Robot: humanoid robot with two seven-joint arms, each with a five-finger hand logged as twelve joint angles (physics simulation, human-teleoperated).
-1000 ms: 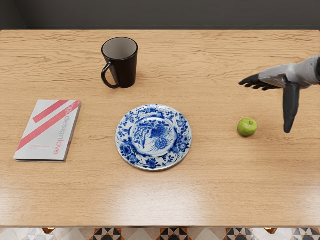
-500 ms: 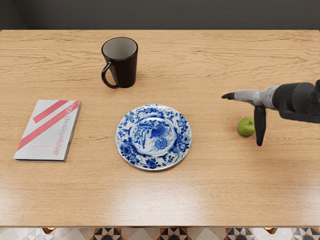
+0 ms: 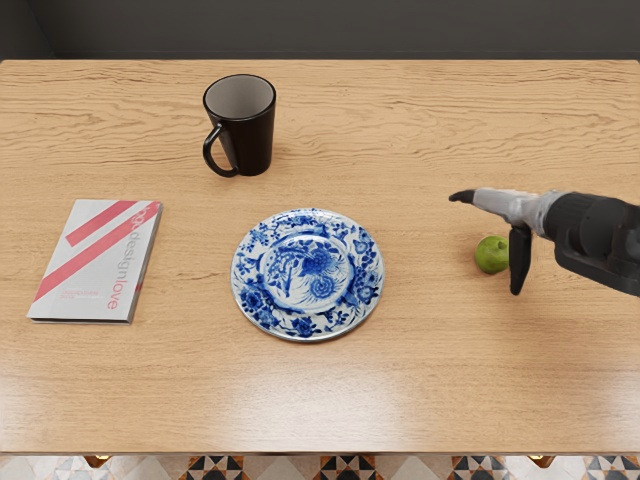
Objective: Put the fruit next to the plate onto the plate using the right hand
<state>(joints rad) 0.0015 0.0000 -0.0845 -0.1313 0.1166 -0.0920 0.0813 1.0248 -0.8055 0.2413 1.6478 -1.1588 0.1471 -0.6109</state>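
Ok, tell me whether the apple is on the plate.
Off: the apple lies on the table, well apart from the plate.

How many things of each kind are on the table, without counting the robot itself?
Fruit: 1, a green apple
Cups: 1, a black mug
Dishes: 1, a blue and white plate
Reading matter: 1, a book
Total: 4

The wooden worktop (image 3: 420, 380) carries a green apple (image 3: 491, 254) just beside the right hand (image 3: 505, 212), a blue-patterned plate (image 3: 308, 273) farther to its left, and a black mug (image 3: 241, 123) and a book (image 3: 97, 260) well beyond that
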